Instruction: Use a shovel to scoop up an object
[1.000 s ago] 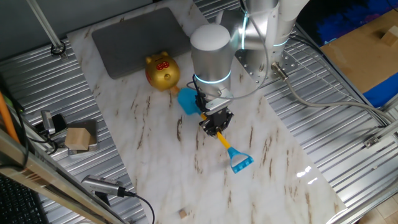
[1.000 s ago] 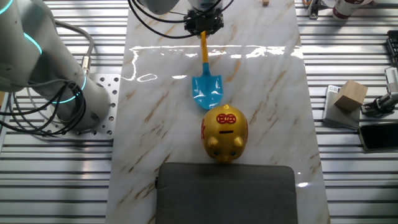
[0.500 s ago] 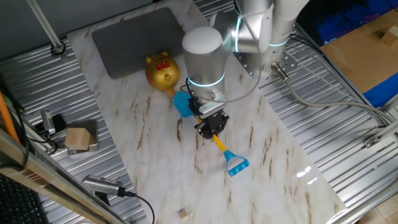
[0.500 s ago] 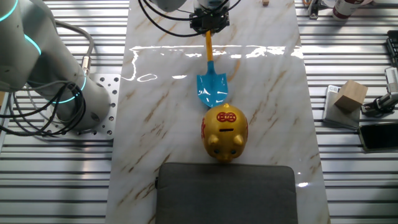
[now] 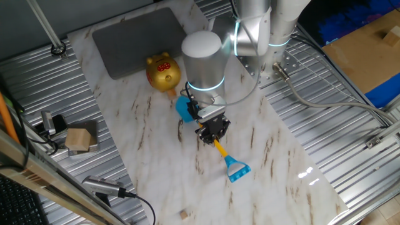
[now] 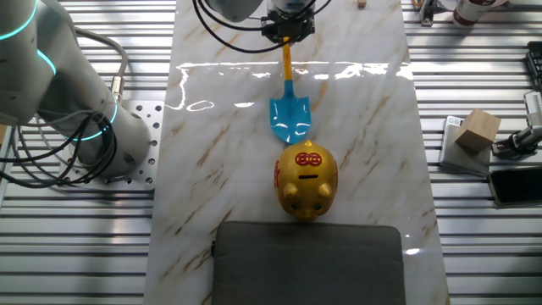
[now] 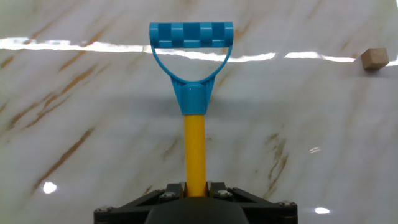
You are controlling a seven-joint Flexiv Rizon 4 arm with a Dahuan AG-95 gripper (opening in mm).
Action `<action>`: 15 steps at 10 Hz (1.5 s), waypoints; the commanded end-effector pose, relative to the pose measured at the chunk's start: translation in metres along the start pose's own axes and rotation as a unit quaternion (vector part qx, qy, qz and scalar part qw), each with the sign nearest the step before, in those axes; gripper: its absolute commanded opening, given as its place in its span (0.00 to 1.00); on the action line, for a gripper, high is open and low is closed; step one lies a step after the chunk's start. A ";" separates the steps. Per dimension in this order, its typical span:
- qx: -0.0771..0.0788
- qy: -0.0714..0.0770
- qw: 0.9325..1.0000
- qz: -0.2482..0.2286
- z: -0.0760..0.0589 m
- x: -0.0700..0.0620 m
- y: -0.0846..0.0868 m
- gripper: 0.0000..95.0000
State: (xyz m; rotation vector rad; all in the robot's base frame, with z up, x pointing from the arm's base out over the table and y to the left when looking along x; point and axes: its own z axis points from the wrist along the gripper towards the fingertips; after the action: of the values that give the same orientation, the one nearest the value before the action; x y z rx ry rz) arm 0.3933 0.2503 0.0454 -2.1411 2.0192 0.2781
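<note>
The gripper (image 5: 212, 131) is clamped on the yellow shaft of the shovel (image 5: 220, 150), the fingers closed around its middle. The shovel's long axis runs straight through them: the D-shaped end (image 7: 191, 43) points ahead of the fingers, while the light-blue blade (image 6: 290, 120) trails behind, near the gold pig bank (image 6: 305, 180). The tiny wooden cube (image 7: 374, 58) lies beyond the D-end and off to the right in the hand view, well apart, so the blade faces away from it.
</note>
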 end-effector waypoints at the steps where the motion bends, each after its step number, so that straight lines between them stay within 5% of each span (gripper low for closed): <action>1: 0.004 0.000 1.000 -0.004 0.001 0.000 -0.003 0.00; 9: 0.013 -0.011 1.000 -0.026 0.001 0.003 -0.007 0.00; 15: 0.020 -0.042 0.999 -0.017 -0.002 0.008 -0.007 0.00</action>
State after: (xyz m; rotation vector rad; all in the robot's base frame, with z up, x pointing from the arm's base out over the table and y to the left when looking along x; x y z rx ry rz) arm 0.4012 0.2429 0.0455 -2.0959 1.9230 0.3077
